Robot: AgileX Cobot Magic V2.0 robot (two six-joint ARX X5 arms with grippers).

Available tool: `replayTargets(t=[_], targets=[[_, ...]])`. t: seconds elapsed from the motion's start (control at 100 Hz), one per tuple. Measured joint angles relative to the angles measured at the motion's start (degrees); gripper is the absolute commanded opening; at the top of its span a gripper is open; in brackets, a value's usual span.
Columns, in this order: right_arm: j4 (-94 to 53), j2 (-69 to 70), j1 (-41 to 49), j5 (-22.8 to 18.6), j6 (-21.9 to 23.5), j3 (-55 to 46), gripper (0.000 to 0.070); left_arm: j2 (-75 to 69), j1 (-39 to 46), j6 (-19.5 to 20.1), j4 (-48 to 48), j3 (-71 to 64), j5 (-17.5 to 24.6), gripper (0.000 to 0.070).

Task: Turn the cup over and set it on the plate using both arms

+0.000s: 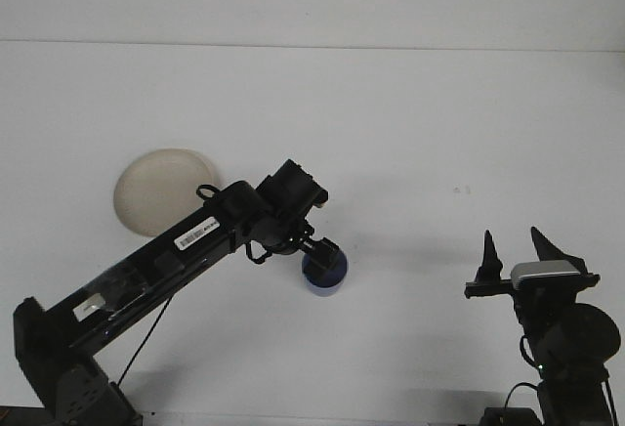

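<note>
A blue cup (329, 276) stands on the white table near the middle, its opening facing up. My left arm reaches in from the lower left, and its gripper (319, 251) sits right at the cup's upper left rim, covering part of the cup. A pale round plate (156, 188) lies to the left, partly behind the arm. At the lower right my right gripper (516, 249) points up and is open, holding nothing, well away from the cup.
The white table (410, 133) stretches back to a wall line at the top. The left arm's links (186, 245) run diagonally across the space between plate and cup.
</note>
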Motion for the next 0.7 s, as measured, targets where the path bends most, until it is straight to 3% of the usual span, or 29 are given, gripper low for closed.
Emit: replayTargets(t=[0.58, 0.64, 0.7], targets=[[-0.02, 0.0, 0.0, -0.02, 0.0, 0.0, 0.048, 8.28, -0.02, 1.99, 0.07, 0.0, -0.02, 0.0494], [-0.02, 0.0, 0.0, 0.0, 0.0, 0.0, 0.048, 8.46, -0.04, 2.14, 0.37, 0.0, -0.02, 0.0416], [-0.02, 0.0, 0.0, 0.0, 0.0, 0.0, 0.048, 8.46, -0.04, 2.34, 0.59, 0.0, -0.02, 0.0256]])
